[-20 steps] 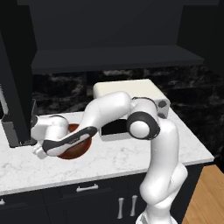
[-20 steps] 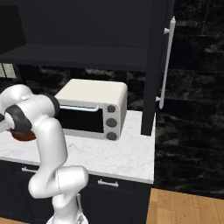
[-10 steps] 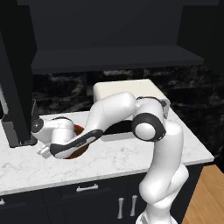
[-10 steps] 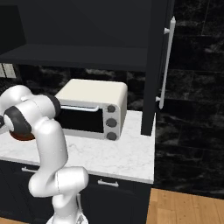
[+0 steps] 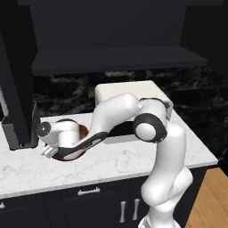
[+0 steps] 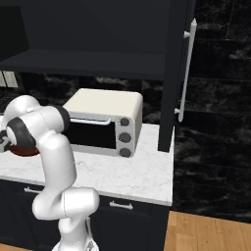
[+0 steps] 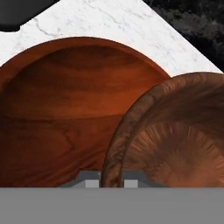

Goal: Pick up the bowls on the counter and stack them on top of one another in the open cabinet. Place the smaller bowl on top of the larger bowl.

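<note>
The larger bowl [image 7: 65,109], wide and reddish-brown, rests on the white marble counter [image 7: 109,22]. In front of it in the hand view is the smaller bowl [image 7: 175,144], darker, its rim running between my fingertips. My gripper [image 7: 111,177] is shut on that rim. From the left base view my gripper [image 5: 46,151] sits low over the larger bowl [image 5: 82,132] at the counter's [image 5: 116,160] left end; the hand hides the smaller bowl there. The open cabinet [image 5: 116,58] hangs above. The larger bowl [image 6: 22,151] peeks out behind my arm.
A cream toaster oven [image 5: 129,91] [image 6: 105,120] stands behind the arm against the black backsplash. A dark appliance [image 5: 20,129] stands just left of the bowls. The cabinet door with its silver handle [image 6: 186,68] hangs at the right.
My hand has shifted slightly down and to the right over the larger bowl, and the forearm has shifted right at about the same height. The jaws stayed shut on the smaller bowl.
</note>
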